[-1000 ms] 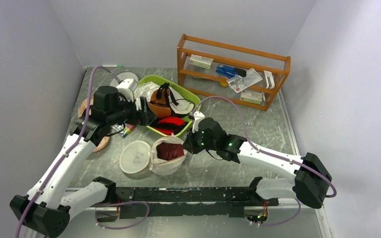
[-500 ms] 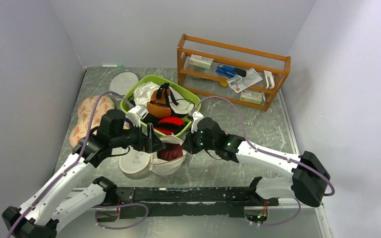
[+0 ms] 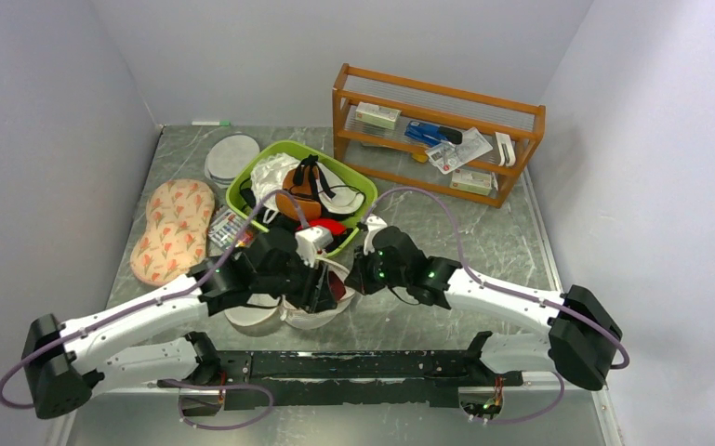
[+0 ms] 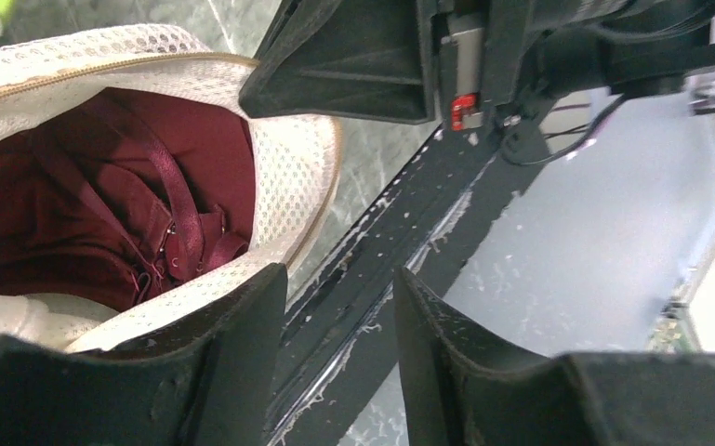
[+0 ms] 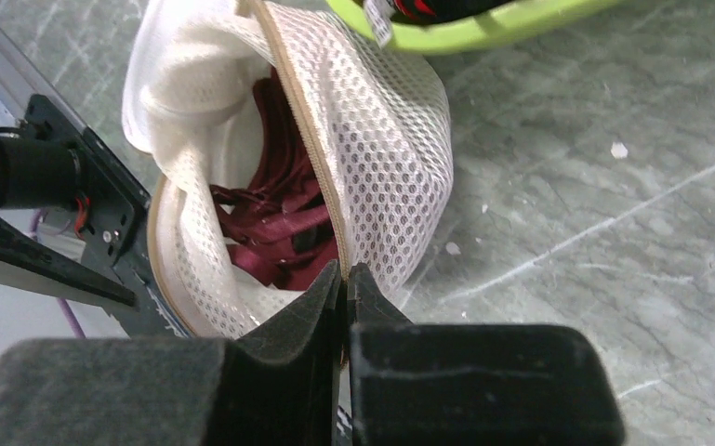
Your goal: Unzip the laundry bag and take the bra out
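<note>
Bag [image 5: 390, 130] unzipped, at 6 o'clock on table [image 3: 483, 251]; bra [image 4: 102, 204] inside. Right gripper [image 5: 346, 279] pinched tight on rim at bag's 3 o'clock. Left gripper [image 4: 339, 297] half-spread, empty, at mouth. We judge bra soft, light, snag-prone; take bunched straps [image 4: 172, 200].

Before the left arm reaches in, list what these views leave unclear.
- Top view: the left gripper covers most of the bag mouth, so the bra hardly shows there.
- Left wrist: the bra lies bunched, and the bag wall and picture edge hide its cups.
- Right wrist: the right gripper hides the piece of rim it pinches.
- Top view: the labels in the rack are too small to read.
</note>
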